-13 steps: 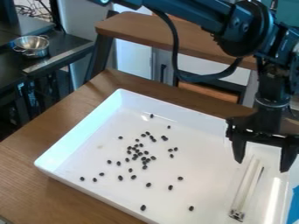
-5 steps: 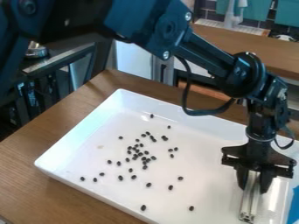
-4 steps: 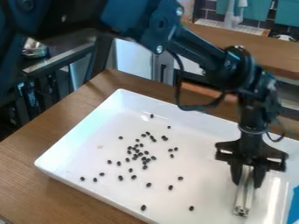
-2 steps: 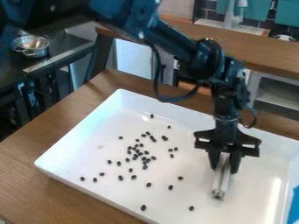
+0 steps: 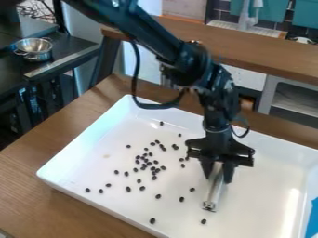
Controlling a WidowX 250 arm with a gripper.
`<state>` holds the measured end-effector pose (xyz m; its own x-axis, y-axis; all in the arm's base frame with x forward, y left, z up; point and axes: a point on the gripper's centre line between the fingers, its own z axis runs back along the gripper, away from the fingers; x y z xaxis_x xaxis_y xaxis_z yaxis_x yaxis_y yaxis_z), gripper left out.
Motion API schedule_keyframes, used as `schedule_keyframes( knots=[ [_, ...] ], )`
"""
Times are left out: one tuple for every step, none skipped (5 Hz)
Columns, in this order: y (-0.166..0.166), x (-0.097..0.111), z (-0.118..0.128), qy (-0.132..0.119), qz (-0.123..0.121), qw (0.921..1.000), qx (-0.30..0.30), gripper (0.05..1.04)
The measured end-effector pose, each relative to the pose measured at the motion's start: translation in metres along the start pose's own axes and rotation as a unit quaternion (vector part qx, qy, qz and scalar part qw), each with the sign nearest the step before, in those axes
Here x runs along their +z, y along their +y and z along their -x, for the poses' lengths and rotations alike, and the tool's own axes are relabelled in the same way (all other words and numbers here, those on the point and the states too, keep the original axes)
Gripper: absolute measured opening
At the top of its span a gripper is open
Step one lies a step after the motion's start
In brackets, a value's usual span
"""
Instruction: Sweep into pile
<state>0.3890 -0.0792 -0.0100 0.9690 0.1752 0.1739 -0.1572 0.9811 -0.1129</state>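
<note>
Looking down at a slant on a big white tray (image 5: 261, 204), sat at an angle on a wooden table (image 5: 37, 186). Coming in from the upper left with the black arm (image 5: 149, 28), then dropping down to the end effector (image 5: 218, 179), right of the middle of the view and low over the tray. Clamped onto a slim, pale bar (image 5: 212, 197), with a finger on either side of it. Held at a lean, that bar, with its lower end pointing toward the near side of the tray, slightly to the left in view.

Now for the stuff to sweep: a bunch of little black beans (image 5: 148, 162), or something very bean-like. Scattered over the tray floor, mostly to the left of the bar. Packed fairly close together around the middle of the bunch, then pretty loose toward the outside. Near the bar too, with one just left of it and another close to its lower end. Also spread out toward the far wall and down near the front edge, plus a few over on the left.

Over in the back left, a shiny metal bowl (image 5: 34, 48) with handles, on a dark counter (image 5: 59, 62). Behind the tray, a raised wooden surface (image 5: 261, 58). At the right edge, a bit of something blue (image 5: 314, 221).
</note>
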Motion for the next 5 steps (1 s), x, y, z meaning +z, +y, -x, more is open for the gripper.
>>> schedule_keyframes(
  knots=[
    [0.026,0.004,0.005,0.019,-0.004,0.9998,0.010,0.382],
    [0.061,0.009,0.001,0.037,-0.004,0.9988,0.032,0.382],
    [0.098,0.020,-0.009,0.050,-0.002,0.9973,0.054,0.382],
    [0.148,0.030,-0.012,0.053,0.008,0.9959,0.073,0.382],
    [0.194,0.036,-0.010,0.041,0.010,0.9966,0.070,0.382]
  ],
)
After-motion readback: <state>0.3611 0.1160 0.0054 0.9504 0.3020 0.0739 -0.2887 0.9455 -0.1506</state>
